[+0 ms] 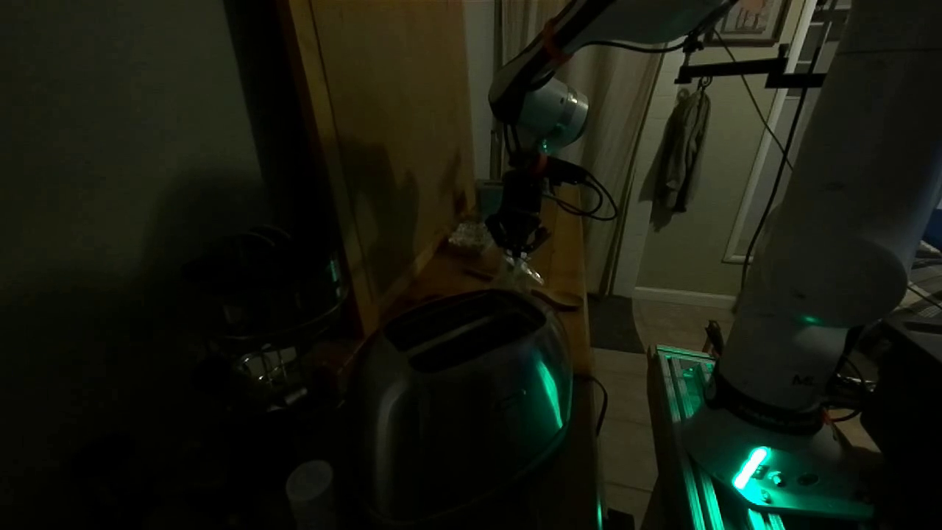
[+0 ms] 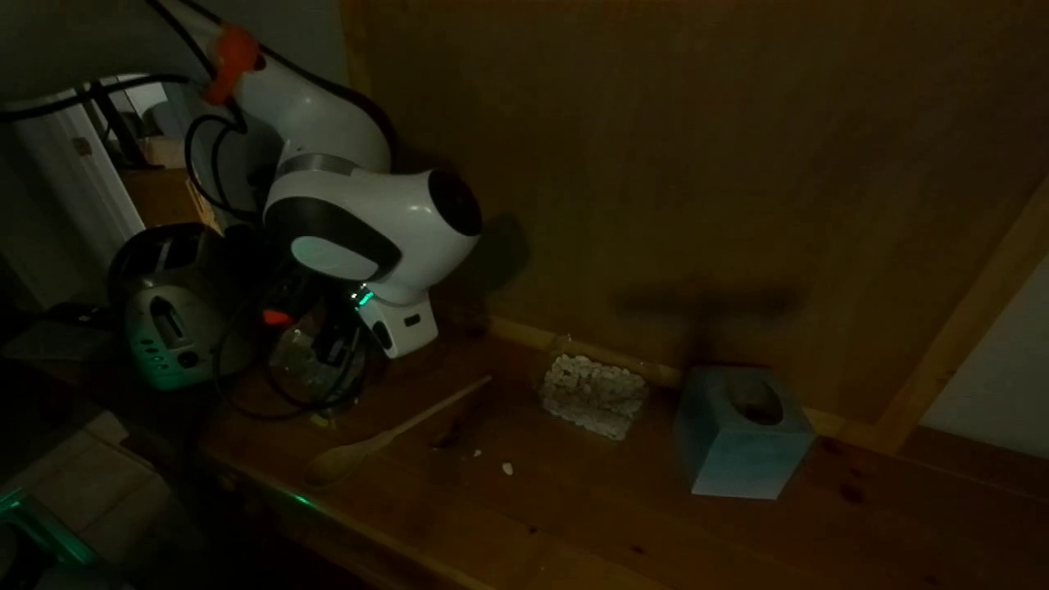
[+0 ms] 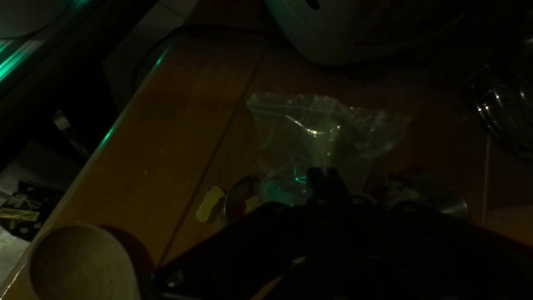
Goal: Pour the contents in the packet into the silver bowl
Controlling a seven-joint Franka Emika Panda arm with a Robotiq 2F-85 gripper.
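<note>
Dim light covers the room, and a wooden panel [image 2: 697,180] rises behind my tabletop [image 2: 737,549]. In an exterior view a clear container [image 2: 594,397] near that panel is heaped with pale, flattish pieces; two loose crumbs [image 2: 507,469] lie on its near side, and a bluish box [image 2: 742,447] with a dark opening on top stands just right of it. The toaster [image 2: 164,336], its slots dark inside, stands to the left. In the wrist view, shiny curved metal of the silver bowl [image 3: 445,200] shows right of my pincer [image 3: 324,173], with a paler patch in it that I cannot make out; another metal rim [image 3: 237,193] shows on the left, and whether it is the same bowl I cannot tell. Just outside that rim lies a lumpy yellow piece [image 3: 210,204]. My pincer is clenched on the packet [image 3: 291,116], over the tabletop between the toaster and the wooden spoon [image 3: 83,266]. It is clear, crinkled plastic, its loose edge flaring wide to left and right, its folds gathered tight where I grip and catching bright glints.
</note>
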